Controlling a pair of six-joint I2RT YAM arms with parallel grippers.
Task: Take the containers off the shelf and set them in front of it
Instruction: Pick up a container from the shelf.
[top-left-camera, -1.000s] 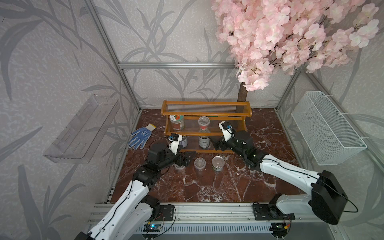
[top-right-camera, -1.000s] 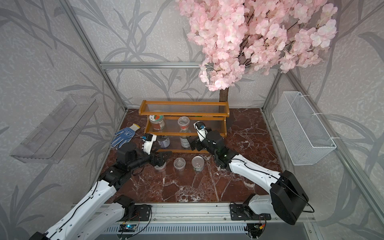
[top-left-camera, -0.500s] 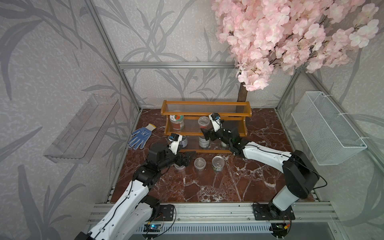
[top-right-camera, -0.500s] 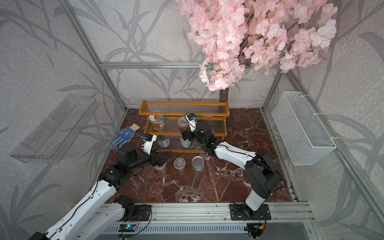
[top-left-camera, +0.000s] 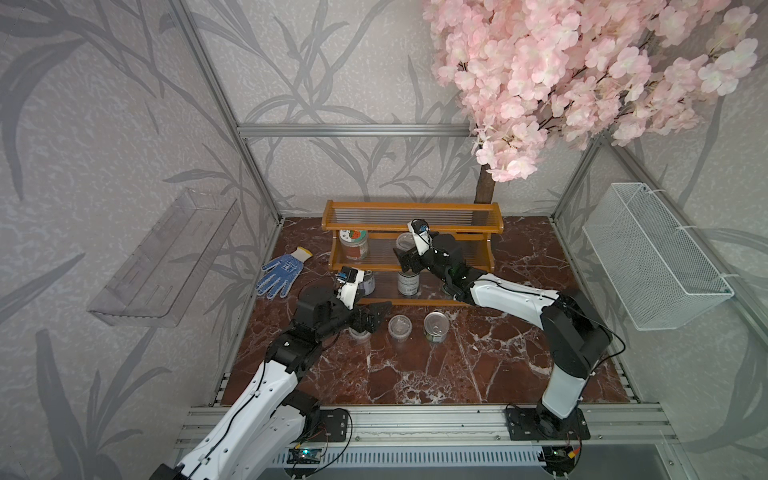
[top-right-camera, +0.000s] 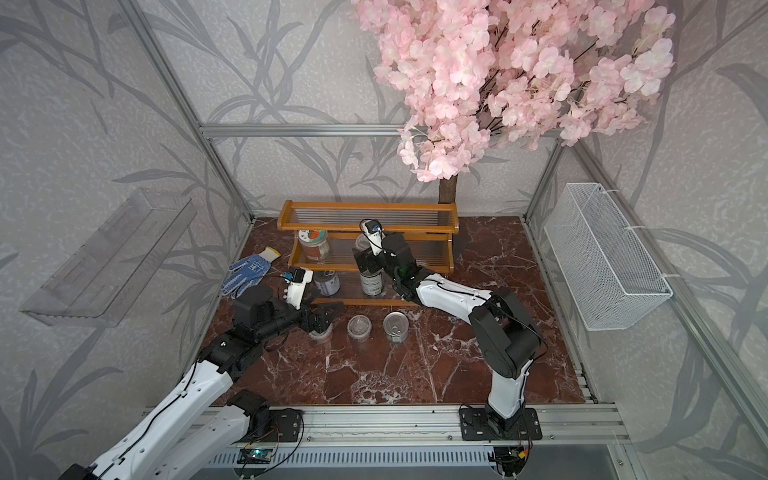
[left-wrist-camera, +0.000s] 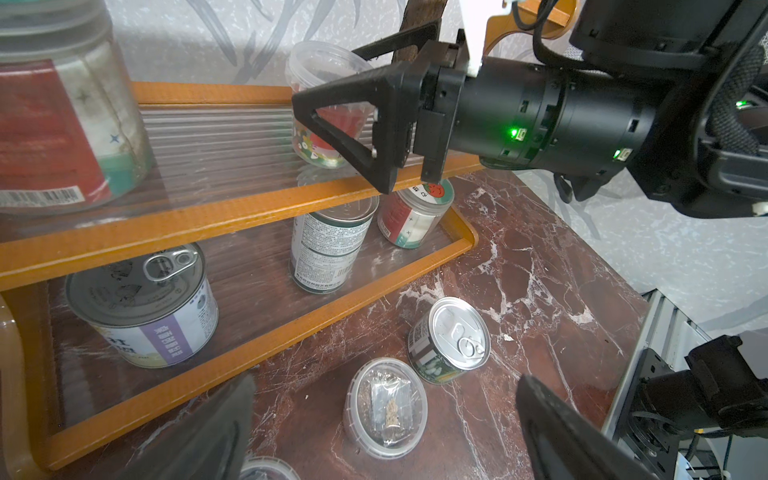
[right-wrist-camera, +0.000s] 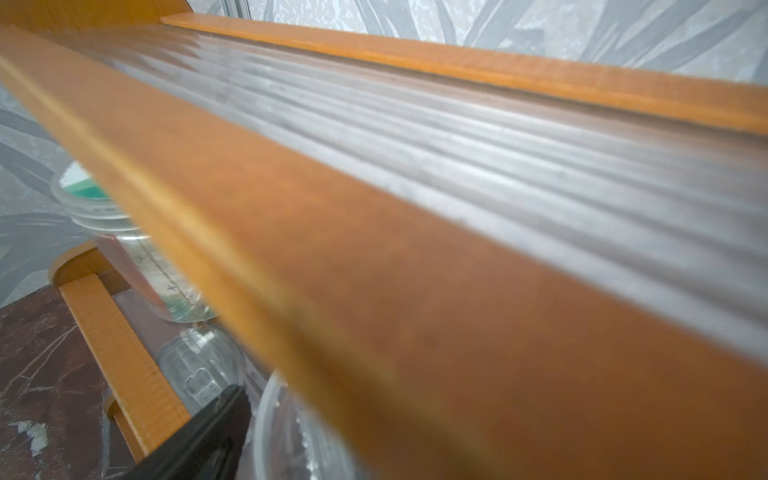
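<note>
Left wrist view is showing the right gripper (left-wrist-camera: 328, 77) reaching sideways over the shelf (left-wrist-camera: 232, 216), jaws standing open around a cup (left-wrist-camera: 318, 62) on its middle tier. The left gripper (top-left-camera: 374, 318) is hovering open above the table (top-left-camera: 457, 374). Five containers (left-wrist-camera: 141, 299) are sitting on the shelf; three, two cups (top-left-camera: 400, 327) and one tin (top-left-camera: 436, 327), are standing in front.

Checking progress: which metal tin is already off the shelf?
The tin on the floor beside the clear lidded cup; the purple-labelled tin and the tall tin stand on the shelf's bottom tier.

White arm shells (top-left-camera: 511, 301), black joints (top-left-camera: 575, 332), thin black cables; black triangular tool fingers (left-wrist-camera: 353, 91); green LEDs (left-wrist-camera: 515, 133).
</note>
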